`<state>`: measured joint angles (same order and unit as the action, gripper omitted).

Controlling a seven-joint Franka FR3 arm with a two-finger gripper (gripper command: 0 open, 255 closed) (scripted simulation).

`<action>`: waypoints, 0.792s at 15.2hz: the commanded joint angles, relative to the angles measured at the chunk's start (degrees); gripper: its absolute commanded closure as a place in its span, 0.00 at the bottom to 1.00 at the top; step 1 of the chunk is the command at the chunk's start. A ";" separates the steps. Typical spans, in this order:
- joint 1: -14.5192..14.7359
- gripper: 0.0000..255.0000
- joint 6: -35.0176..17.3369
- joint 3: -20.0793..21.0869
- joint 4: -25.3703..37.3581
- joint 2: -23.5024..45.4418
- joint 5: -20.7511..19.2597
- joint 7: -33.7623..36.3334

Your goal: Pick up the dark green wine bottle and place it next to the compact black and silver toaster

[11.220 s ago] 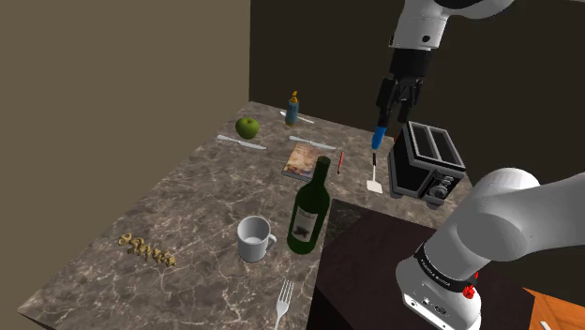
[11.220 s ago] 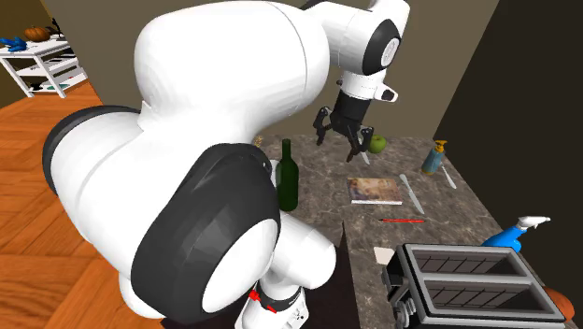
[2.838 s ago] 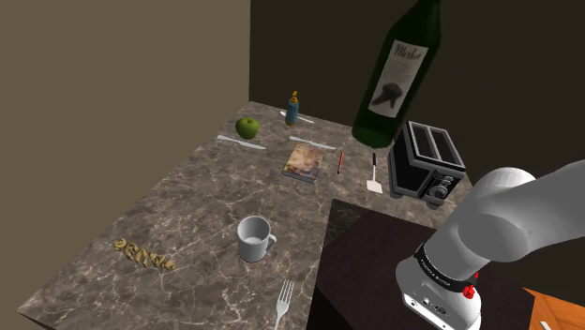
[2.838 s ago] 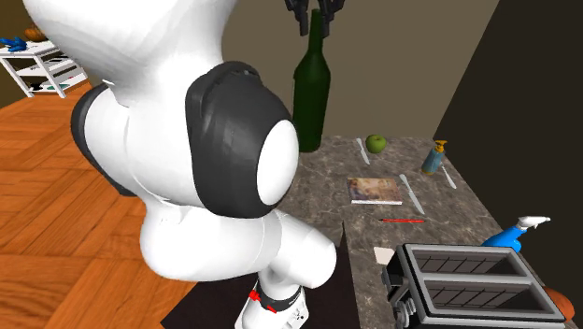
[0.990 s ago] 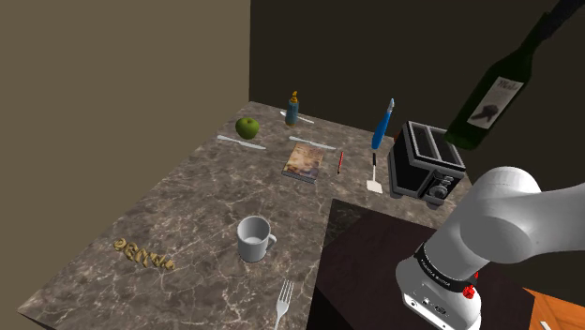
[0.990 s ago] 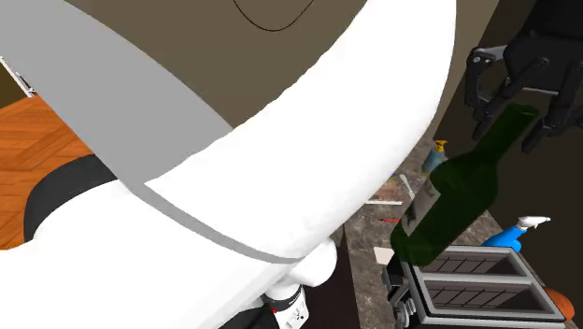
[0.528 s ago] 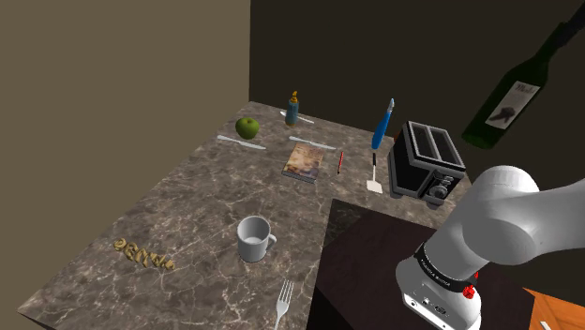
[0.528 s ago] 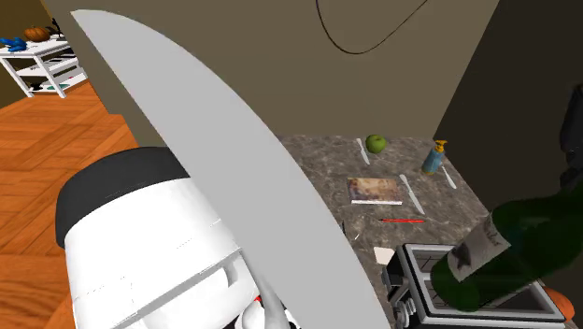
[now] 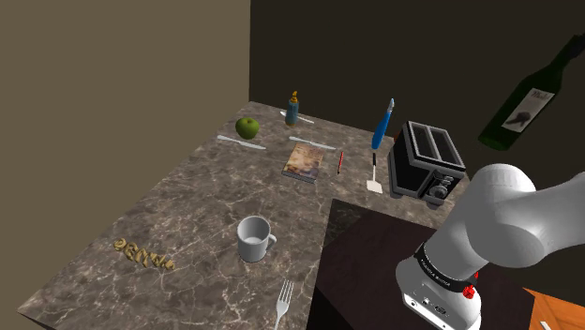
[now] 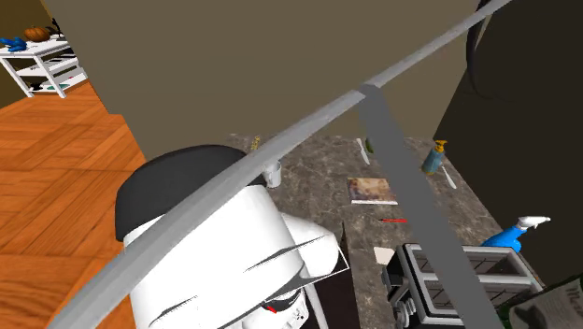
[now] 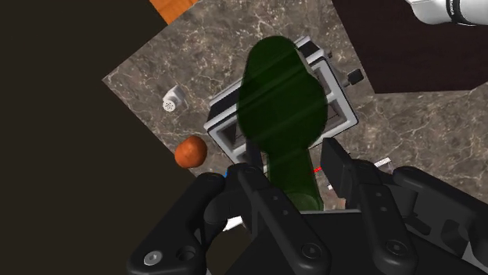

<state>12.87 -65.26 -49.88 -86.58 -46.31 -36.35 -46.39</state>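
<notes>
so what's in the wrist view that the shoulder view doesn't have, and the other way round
Wrist view: the jaws clasping the neck of the wine bottle, plus a round orange-brown thing and a small white shaker near the toaster. Shoulder view: a green apple, a mug, a fork and a book on the counter. Both: the tilted wine bottle in the air, and the toaster.

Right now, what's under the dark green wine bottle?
From the wrist, the black and silver toaster lies beyond the dark green wine bottle, on the marbled counter. The bottle hides most of its slots.
</notes>
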 commanded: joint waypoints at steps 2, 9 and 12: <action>1.99 1.00 -0.95 -3.37 1.88 0.63 -1.20 -2.10; -0.87 1.00 -5.11 -2.60 -6.72 -3.60 -2.57 -0.19; -1.88 1.00 -6.81 -2.61 -10.05 -5.23 -3.21 0.48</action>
<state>11.30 -71.40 -52.35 -95.52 -50.95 -39.24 -46.02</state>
